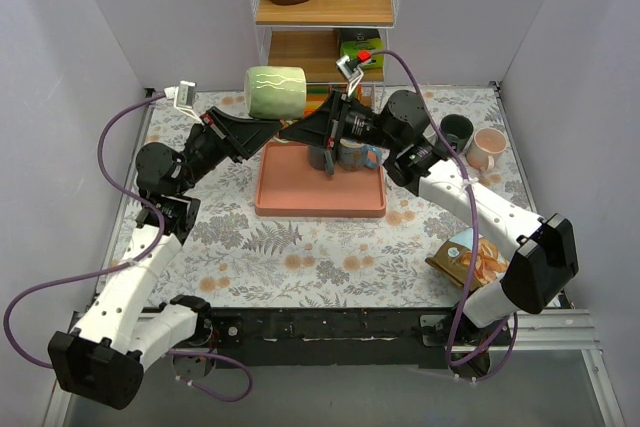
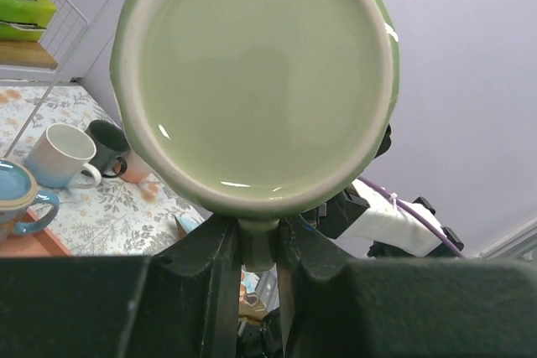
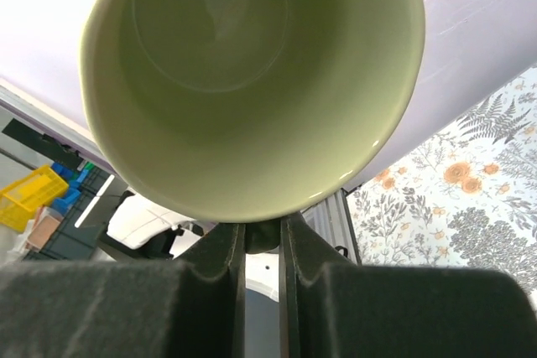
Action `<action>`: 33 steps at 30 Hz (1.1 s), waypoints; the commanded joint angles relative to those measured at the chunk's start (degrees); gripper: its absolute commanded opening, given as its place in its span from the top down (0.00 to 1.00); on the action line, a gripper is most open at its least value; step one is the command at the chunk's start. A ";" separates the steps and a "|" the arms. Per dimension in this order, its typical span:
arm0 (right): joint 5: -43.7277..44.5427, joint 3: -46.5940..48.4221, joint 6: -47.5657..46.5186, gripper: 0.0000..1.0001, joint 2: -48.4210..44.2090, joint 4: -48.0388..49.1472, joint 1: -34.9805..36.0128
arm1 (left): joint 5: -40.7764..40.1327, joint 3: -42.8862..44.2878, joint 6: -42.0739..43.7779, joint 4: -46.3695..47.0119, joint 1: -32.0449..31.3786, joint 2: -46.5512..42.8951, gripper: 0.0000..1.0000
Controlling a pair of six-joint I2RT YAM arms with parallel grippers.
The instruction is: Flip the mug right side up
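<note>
Nearest the wrist lenses: black fingers (image 2: 201, 282), pressed almost together. On the left, a tight clamp by the left gripper (image 2: 257, 245) on the handle of the one green mug (image 1: 275, 92), with a view onto its flat base. On the right, the same narrow pinch by the right gripper (image 3: 263, 242) on that handle from the opposite end, with a view straight into the open mouth.

Counted from above: one left arm (image 1: 130, 287), one right arm (image 1: 480, 202), one salmon tray (image 1: 320, 197), one shelf (image 1: 325, 9), one snack packet (image 1: 468, 257). Cups besides the green one: a dark mug (image 1: 456, 132) and a pinkish mug (image 1: 488, 147) side by side on the floral cloth (image 1: 300, 257) right of the tray, plus a dark grey mug and a blue mug (image 2: 18, 211) on the tray, half hidden under the right arm. Anything wholly hidden beneath that arm: not countable.

Both arms stretched forward and inward from the near edge, meeting in a shallow V above the tray's far rim. Held there in the air, the green mug: on its side, mouth toward the right arm, base toward the left, handle toward the grippers, clear of tray and cloth.
</note>
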 commanded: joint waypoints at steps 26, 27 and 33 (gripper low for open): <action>13.22 17.26 -10.61 0.99 9.33 -16.21 4.38 | -43.33 12.91 13.47 -55.89 -1.04 -10.79 0.02; 14.44 18.05 -12.36 0.99 9.95 -18.83 4.99 | -46.42 14.92 13.56 -59.06 -0.96 -11.23 0.02; 22.69 25.61 -20.36 0.99 16.45 -29.57 8.94 | -61.82 18.28 12.24 -71.92 -1.04 -15.36 0.02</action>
